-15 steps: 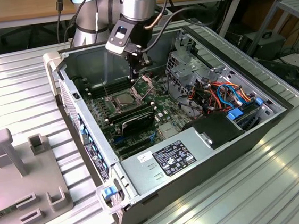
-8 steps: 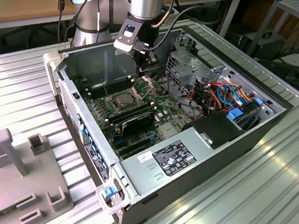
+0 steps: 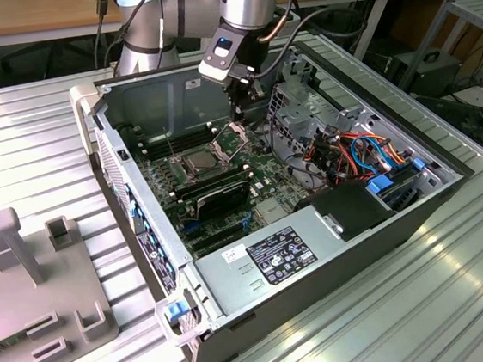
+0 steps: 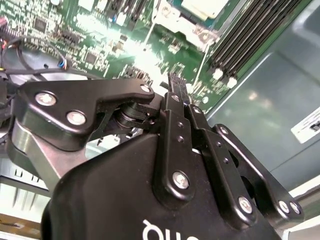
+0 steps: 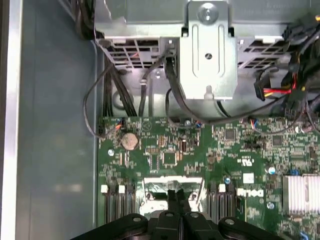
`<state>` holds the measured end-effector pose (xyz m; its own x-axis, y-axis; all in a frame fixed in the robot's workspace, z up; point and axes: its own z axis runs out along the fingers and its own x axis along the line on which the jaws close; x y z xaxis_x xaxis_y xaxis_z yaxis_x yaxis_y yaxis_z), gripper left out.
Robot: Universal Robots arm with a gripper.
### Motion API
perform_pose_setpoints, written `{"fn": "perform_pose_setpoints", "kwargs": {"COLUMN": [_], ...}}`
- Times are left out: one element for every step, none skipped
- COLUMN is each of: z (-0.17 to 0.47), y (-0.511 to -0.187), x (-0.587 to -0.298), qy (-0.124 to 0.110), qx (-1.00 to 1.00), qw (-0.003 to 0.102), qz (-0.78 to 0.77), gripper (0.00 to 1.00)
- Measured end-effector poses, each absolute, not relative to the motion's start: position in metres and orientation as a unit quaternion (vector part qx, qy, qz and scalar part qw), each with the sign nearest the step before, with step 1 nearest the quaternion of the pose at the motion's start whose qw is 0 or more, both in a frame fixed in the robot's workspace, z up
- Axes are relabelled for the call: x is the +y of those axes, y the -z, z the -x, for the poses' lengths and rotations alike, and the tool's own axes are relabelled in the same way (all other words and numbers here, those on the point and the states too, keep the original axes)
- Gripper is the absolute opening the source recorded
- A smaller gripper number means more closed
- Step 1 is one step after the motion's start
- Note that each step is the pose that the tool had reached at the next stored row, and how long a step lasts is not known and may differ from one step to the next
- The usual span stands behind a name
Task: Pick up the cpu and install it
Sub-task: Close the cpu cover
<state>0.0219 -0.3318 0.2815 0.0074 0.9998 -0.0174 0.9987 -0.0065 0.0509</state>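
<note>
On the bench (image 3: 461,296), the cpu (image 3: 196,161) is judged seated; the end effector (image 5: 173,193) is clenched empty above the raised plate (image 3: 230,135); delicacy is required.

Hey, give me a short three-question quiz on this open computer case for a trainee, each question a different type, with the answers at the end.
1. True or false: the cpu lies on the metal table outside the case.
2. Pick one: the gripper hangs over A) the power supply, B) the motherboard, close to the cpu, C) the grey fixture on the table.
3. Fill the gap: in the exterior view, the hinged plate beside the cpu is tilted up, so it stands ____.

Key: 1 false; 2 B; 3 open.
</note>
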Motion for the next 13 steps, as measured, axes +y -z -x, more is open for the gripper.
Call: {"fn": "perform_pose_setpoints", "kwargs": {"z": [-0.026,-0.028,-0.031,-0.034,-0.036,-0.038,-0.041,-0.044,-0.047,-0.049,-0.051,-0.053,-0.053], "y": [-0.282,-0.282,-0.282,-0.282,-0.282,-0.282,-0.282,-0.282,-0.282,-0.282,-0.282,-0.282,-0.282], "x": [-0.332,-0.332,-0.332,-0.332,-0.332,-0.332,-0.332,-0.332,-0.332,-0.332,-0.332,-0.332,-0.332], "qy": [-0.012,-0.012,-0.012,-0.012,-0.012,-0.012,-0.012,-0.012,-0.012,-0.012,-0.012,-0.012,-0.012], "qx": [0.704,0.704,0.704,0.704,0.704,0.704,0.704,0.704,0.704,0.704,0.704,0.704,0.704], "qw": [0.024,0.024,0.024,0.024,0.024,0.024,0.024,0.024,0.024,0.024,0.024,0.024,0.024], "qz": [-0.709,-0.709,-0.709,-0.709,-0.709,-0.709,-0.709,-0.709,-0.709,-0.709,-0.709,-0.709,-0.709], "gripper": [0.11,0.11,0.11,0.11,0.11,0.11,0.11,0.11,0.11,0.11,0.11,0.11,0.11]}}
